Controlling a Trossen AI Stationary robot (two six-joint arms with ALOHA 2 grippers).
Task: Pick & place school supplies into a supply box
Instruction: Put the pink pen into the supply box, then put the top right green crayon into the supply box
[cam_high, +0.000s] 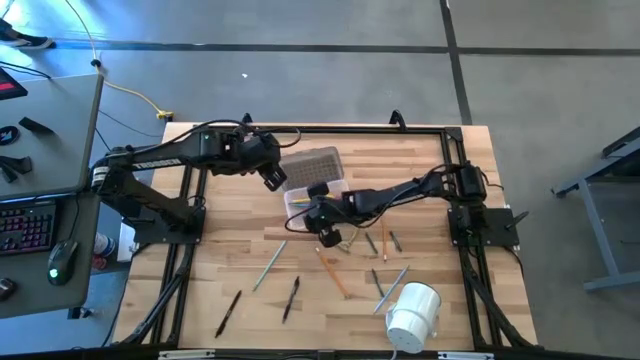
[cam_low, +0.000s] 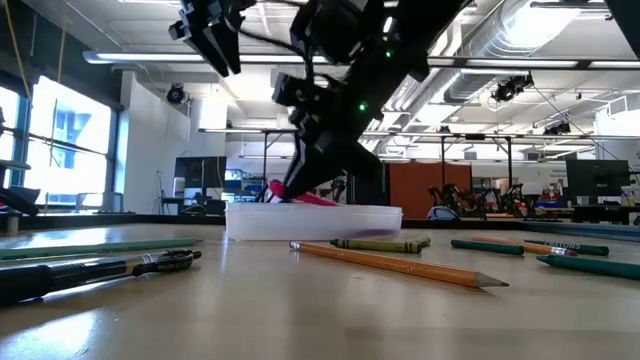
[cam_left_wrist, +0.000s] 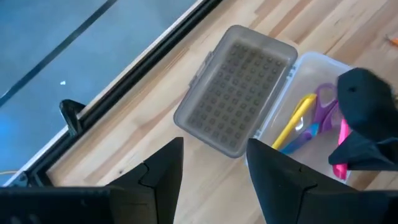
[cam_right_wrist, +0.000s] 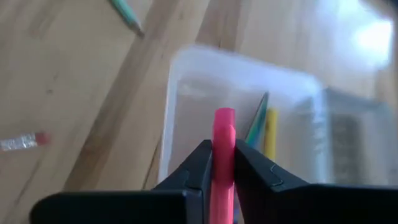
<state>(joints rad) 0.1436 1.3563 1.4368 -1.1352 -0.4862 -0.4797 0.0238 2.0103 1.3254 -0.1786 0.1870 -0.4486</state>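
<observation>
The right gripper (cam_right_wrist: 222, 163) clamps a pink-red pen (cam_right_wrist: 223, 140) over the small clear plastic supply box (cam_right_wrist: 186, 81); the left gripper (cam_left_wrist: 214, 165) hovers nearby, fingers spread.

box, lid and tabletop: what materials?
Box: looks like clear, slightly frosted plastic; the wood shows through its walls. Lid: greyish translucent plastic, moulded grid of small bumps. Tabletop: pale wood in glued strips, visible grain, slightly glossy finish.

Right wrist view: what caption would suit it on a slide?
Right end effector shut on a pink pen, poised over the open box already holding a yellow marker.
</observation>
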